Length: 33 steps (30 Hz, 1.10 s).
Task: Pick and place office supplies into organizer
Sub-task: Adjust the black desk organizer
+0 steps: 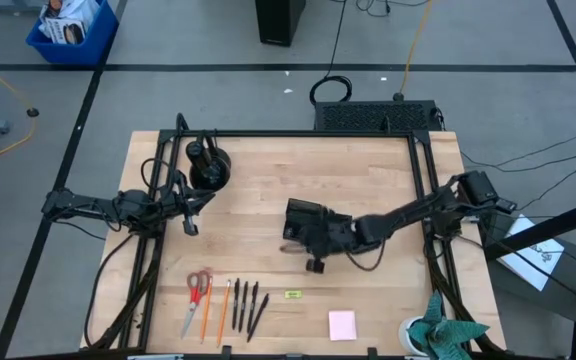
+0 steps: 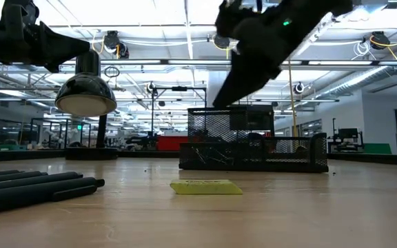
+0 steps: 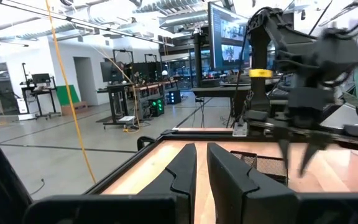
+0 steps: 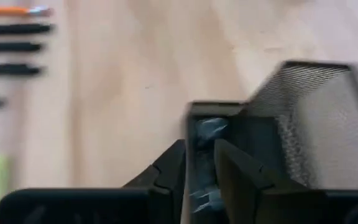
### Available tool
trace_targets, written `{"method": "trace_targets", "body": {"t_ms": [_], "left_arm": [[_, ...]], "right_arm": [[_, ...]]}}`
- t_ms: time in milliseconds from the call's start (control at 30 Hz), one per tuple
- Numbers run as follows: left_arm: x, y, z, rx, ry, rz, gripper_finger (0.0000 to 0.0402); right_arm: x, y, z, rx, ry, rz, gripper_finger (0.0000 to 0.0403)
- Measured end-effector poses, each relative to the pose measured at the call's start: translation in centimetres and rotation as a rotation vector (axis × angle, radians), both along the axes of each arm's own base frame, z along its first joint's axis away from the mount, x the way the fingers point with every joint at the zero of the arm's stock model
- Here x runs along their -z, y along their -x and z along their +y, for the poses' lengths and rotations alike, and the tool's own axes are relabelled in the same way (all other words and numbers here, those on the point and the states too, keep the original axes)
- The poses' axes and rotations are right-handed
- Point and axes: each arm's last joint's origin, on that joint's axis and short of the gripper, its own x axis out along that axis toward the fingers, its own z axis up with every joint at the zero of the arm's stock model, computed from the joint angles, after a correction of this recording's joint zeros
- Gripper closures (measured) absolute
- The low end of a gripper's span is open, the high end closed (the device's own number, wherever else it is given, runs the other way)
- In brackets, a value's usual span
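The black mesh organizer [image 1: 303, 212] stands mid-table, with small clips [image 4: 205, 130] in its near end compartment. My right gripper [image 1: 306, 240] hovers just above that compartment [image 4: 201, 177], tilted down, open by a small gap and holding nothing. Along the near edge lie the red-handled scissors [image 1: 198, 290], two orange pencils [image 1: 223, 310], black pens [image 1: 245, 305], a yellow-green tag [image 1: 293, 294] and a pink notepad [image 1: 342, 324]. My left gripper [image 1: 190, 226] waits at the table's left, its fingers [image 3: 185, 171] a narrow slit apart and empty.
A black dome lamp [image 1: 208, 165] stands at the far left, close to my left arm. A potted plant [image 1: 448, 335] sits at the near right corner. Bare wood lies between the organizer and the row of supplies.
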Motion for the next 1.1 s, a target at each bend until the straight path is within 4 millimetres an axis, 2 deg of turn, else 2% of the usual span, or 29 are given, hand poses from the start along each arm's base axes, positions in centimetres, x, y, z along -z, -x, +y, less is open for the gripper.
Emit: {"method": "trace_targets", "body": {"t_ms": [200, 400, 733, 1100], "left_arm": [[0.0, 0.0, 0.0, 0.000, 0.000, -0.001, 0.0355], [0.0, 0.0, 0.0, 0.000, -0.001, 0.000, 0.0355], [0.0, 0.0, 0.0, 0.000, 0.000, 0.000, 0.0355], [0.0, 0.0, 0.0, -0.001, -0.008, 0.003, 0.0355]], "right_arm": [[1.5, 1.9, 3.7, -0.037, 0.002, 0.035, 0.0394], [3.6, 4.6, 5.6, 0.005, -0.037, 0.061, 0.0398], [7.0, 7.4, 4.4, 0.118, -0.117, 0.170, 0.0402], [8.0, 8.0, 2.4, 0.170, -0.108, 0.209, 0.0402]]}}
